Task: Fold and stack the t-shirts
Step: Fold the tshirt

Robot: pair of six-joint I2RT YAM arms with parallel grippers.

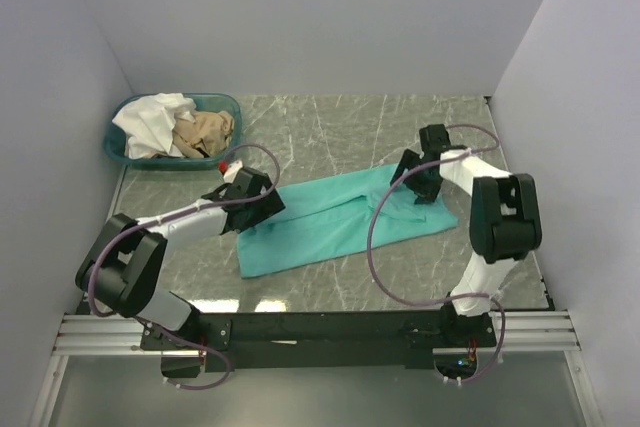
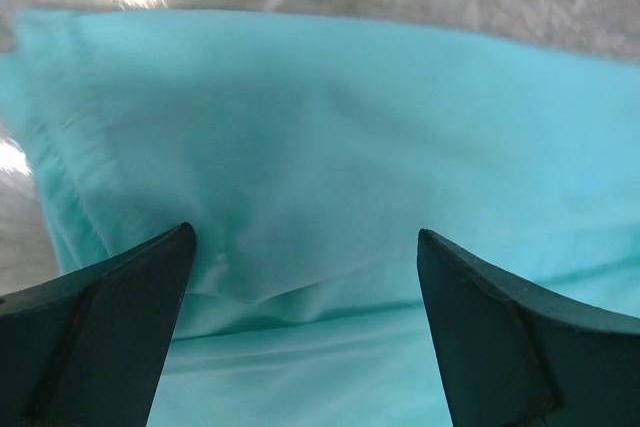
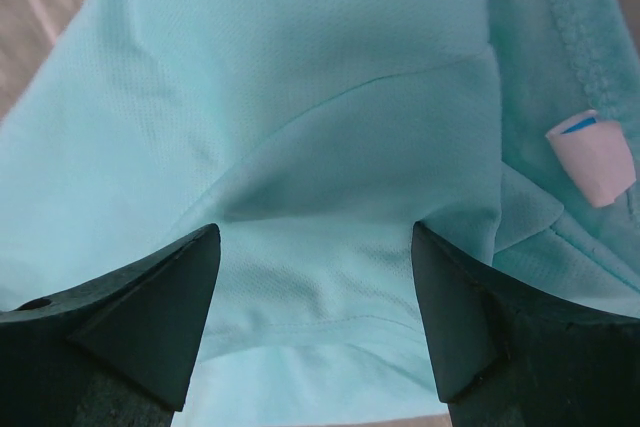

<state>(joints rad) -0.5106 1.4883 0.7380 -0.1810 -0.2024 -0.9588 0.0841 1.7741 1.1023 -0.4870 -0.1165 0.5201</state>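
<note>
Teal-green short-sleeved cloth t-shirt (image 1: 330, 227) lies folded lengthwise mid-desk on the grey marbled desk (image 1: 330, 132). Small white neck tag (image 3: 592, 155) carries a blue mark; no writing legible. Left pincer (image 2: 305, 242) over the shirt's left end: jaws wide, nothing between them. Right pincer (image 3: 315, 237) near the collar: jaws wide, holding nothing; contact with cloth cannot be told. Far left corner: shallow teal plastic basket (image 1: 150, 162) holds crumpled white t-shirt (image 1: 155, 122) and tan-beige t-shirt (image 1: 205, 132).
</note>
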